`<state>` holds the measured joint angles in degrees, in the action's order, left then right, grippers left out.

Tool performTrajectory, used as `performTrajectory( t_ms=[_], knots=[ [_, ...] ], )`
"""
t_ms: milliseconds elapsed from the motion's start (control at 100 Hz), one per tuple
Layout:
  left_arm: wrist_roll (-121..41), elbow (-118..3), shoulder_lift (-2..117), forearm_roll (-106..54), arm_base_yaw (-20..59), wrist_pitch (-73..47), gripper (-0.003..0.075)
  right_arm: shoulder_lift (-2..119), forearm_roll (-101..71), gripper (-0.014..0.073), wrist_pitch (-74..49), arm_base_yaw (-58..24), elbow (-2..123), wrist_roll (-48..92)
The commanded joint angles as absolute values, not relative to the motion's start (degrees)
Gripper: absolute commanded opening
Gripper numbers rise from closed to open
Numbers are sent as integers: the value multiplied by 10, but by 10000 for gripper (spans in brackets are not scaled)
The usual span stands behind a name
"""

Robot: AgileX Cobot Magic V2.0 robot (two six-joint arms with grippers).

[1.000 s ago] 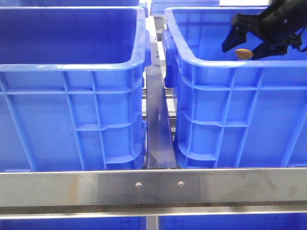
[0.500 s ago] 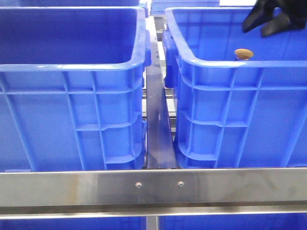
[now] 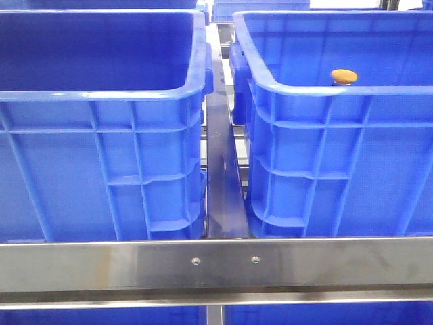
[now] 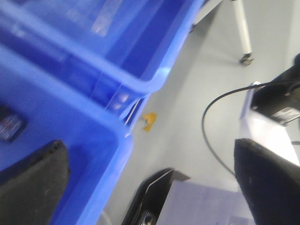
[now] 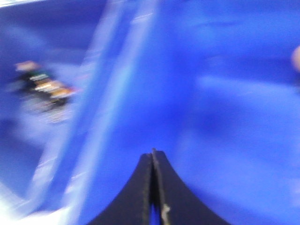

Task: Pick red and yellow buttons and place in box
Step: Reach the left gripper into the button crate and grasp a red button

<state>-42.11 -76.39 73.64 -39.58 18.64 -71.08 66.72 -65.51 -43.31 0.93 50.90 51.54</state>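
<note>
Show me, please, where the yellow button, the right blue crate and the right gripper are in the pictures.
yellow button (image 3: 344,75), front view, on its domed cap.
right blue crate (image 3: 318,89), front view, on its near rim.
right gripper (image 5: 153,161), right wrist view, where its closed fingertips meet.

A brushed stainless-steel crossbar (image 3: 216,265) with two small screw heads runs across the foreground of the front view, and a narrow steel rail (image 3: 223,183) leads away from it toward the back, both catching soft reflections from bright, even light. In the left wrist view, a smooth pale grey floor (image 4: 187,103) fills the middle; on it lies a small yellow-orange scrap (image 4: 149,121), and a looping black cable (image 4: 211,126) hangs in front of it. A white leg on a small caster wheel (image 4: 244,58) stands nearby.
</note>
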Motion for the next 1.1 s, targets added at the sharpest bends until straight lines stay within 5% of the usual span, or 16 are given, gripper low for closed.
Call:
performTrajectory(
  t_ms=[0,270,1090],
  knots=[
    [-386,-782,720,-391,186,-673,670,617,-699,-66,-457,10,501,521],
    [-154,-782,730,-235,186,-527,670,523,-699,-66,-470,10,457,521],
    [130,-835,975,0,186,-484,670,514,-699,-66,-457,10,457,521]
  ],
)
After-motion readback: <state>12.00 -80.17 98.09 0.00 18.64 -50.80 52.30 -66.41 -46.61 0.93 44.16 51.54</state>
